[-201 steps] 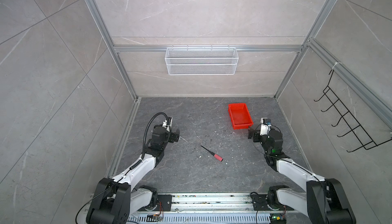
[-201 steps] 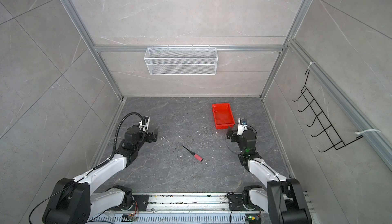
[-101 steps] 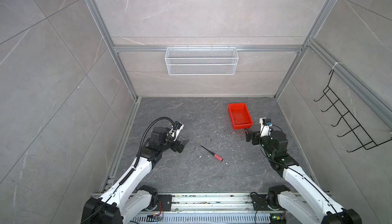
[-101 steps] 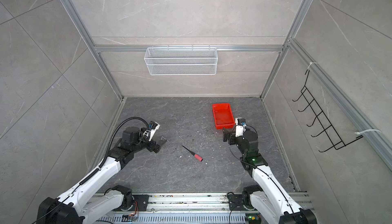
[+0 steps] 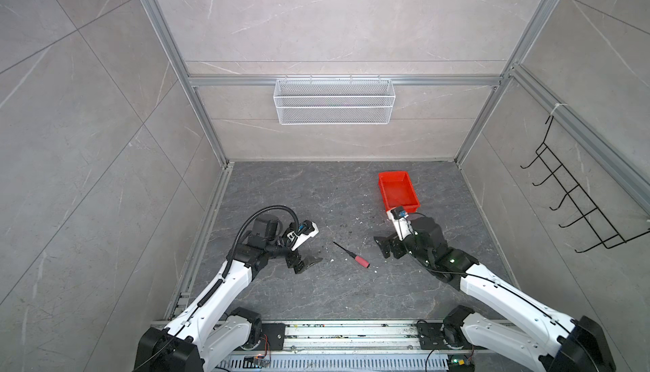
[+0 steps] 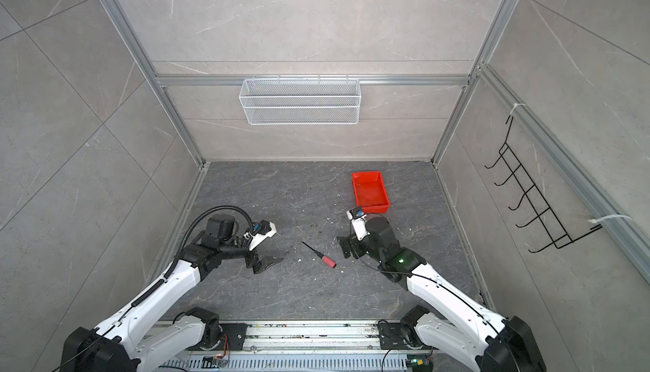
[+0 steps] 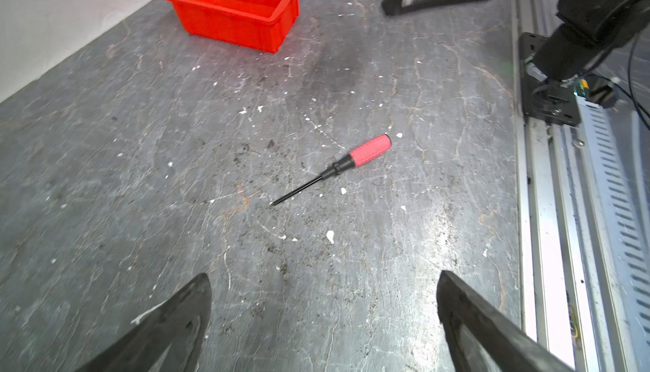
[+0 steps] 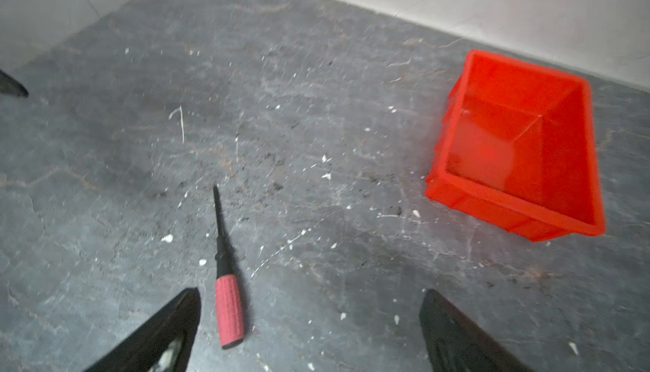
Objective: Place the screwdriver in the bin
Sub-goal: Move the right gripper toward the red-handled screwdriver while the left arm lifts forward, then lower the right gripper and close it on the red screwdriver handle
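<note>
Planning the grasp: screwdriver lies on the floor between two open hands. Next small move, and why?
Probably nudge the right hand sideways to centre it over the screwdriver handle, then lower. In the right wrist view the handle lies well off the open hand's centre, beside one jaw, untouched. This hand is also on the bin side in both top views.

- The left gripper (image 5: 308, 264) has swung from the left edge toward frame centre and lower, ending near the screwdriver (image 5: 351, 255) tip.
- The right gripper (image 5: 381, 247) has moved left and down from beside the bin (image 5: 401, 194), ending just right of the handle.
</note>
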Robot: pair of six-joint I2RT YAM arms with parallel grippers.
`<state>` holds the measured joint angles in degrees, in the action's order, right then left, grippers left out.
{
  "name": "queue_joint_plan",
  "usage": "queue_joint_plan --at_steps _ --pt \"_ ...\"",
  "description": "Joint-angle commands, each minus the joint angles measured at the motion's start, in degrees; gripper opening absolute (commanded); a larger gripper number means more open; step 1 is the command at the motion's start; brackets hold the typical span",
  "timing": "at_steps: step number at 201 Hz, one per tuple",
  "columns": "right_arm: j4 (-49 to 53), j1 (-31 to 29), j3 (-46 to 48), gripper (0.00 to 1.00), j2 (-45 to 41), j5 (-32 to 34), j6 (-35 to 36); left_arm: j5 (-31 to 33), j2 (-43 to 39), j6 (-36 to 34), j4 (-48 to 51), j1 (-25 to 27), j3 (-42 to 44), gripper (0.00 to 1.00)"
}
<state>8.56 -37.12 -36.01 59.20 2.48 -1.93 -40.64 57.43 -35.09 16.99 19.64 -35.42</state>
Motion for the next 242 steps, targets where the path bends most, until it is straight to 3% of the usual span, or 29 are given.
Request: queue_joint_plan --at_steps 1,37,79,168,207,242 --pt "6.1 -6.9 -3.8 0.99 5.9 8.3 -1.3 -4.5 0.1 -4.7 1.1 0.2 0.8 1.0" --pt "8.2 -14.0 -9.6 0.99 17.4 11.6 -2.2 -5.0 -0.2 -6.5 2.0 0.3 1.3 1.0" --pt "10.7 -14.2 -12.8 0.99 26.3 6.6 -5.4 -5.2 -0.3 -6.9 2.8 0.4 1.5 1.0" --pt "14.9 -14.1 -15.6 0.99 33.8 8.3 -9.8 -5.8 -0.2 -6.6 3.0 0.6 1.6 1.0" --pt "14.8 -14.1 -16.2 0.88 35.7 8.4 -9.8 -5.5 0.0 -6.0 2.8 0.5 1.4 1.0" --pt "15.0 -14.0 -16.6 0.61 37.1 7.7 -9.8 -5.4 0.1 -6.0 2.9 0.6 1.4 1.0"
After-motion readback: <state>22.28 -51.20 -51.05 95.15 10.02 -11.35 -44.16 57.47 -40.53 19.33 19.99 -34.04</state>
